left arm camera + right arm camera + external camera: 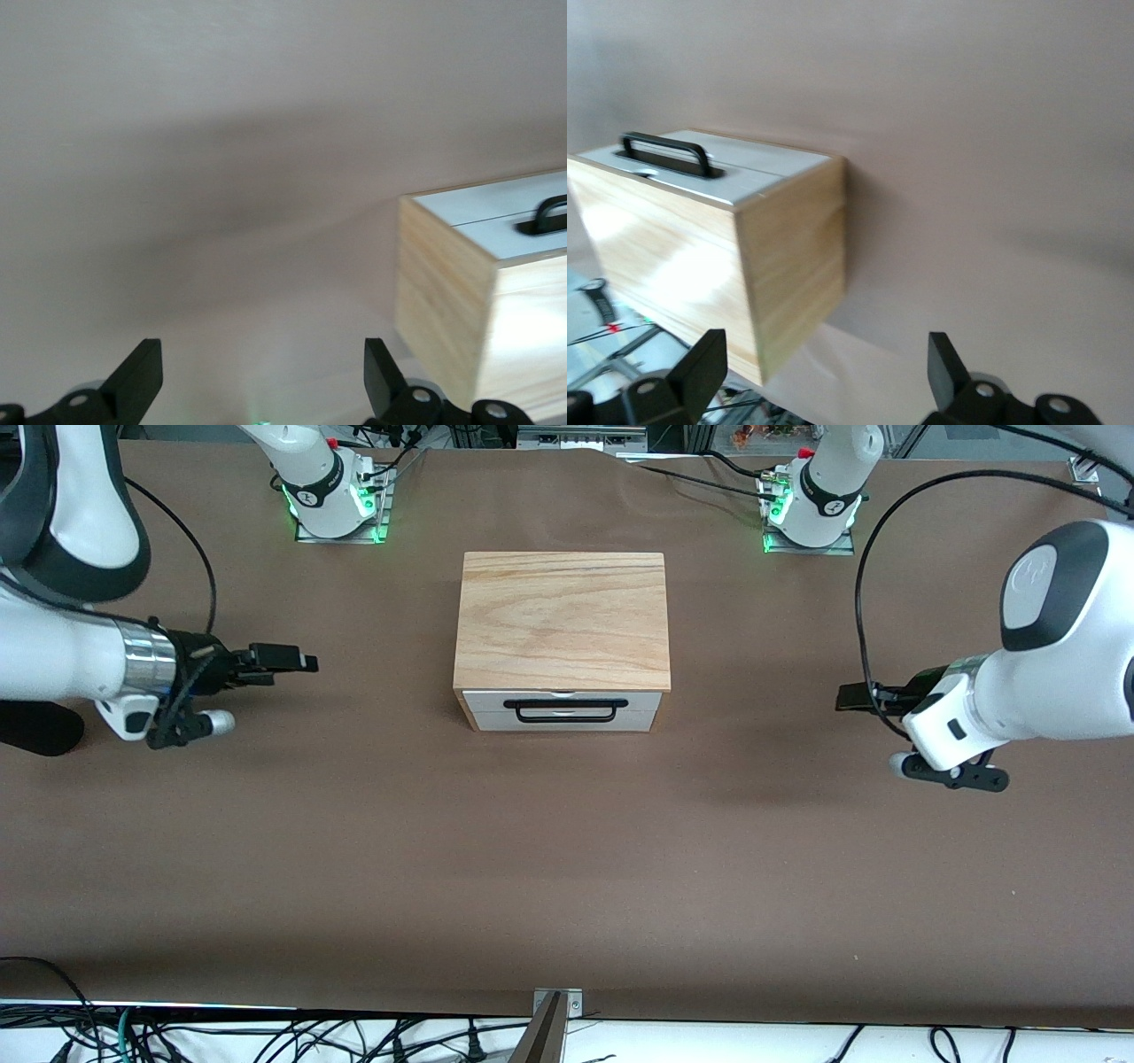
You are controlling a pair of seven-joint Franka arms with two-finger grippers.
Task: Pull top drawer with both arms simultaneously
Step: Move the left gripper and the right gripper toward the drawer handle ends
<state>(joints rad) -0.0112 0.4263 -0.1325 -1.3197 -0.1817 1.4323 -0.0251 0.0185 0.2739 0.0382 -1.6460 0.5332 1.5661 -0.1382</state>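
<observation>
I count one cabinet (563,624) on the brown counter (567,850), sitting in the upper middle of the front view between my two arms. It has a pale wooden top and two white drawer fronts stacked one over the other. The top drawer (563,701) is pushed fully in, flush with the cabinet face, and turned toward the front camera. One black handle (560,710) is visible, on the top white front.

My two arms come in from the two ends of the counter, each forearm roughly level and aimed at the cabinet. My right pincer (306,662) hovers over bare counter at middle left of the front view, well apart from the cabinet. My left pincer (842,697) hovers over bare counter at middle right, also well apart from it.

In both wrist views my fingers stand wide apart with nothing between them: the left fingers (142,376) and right fingers (704,363) are released. Each wrist view shows a wooden side of the cabinet and the white front with the handle.
</observation>
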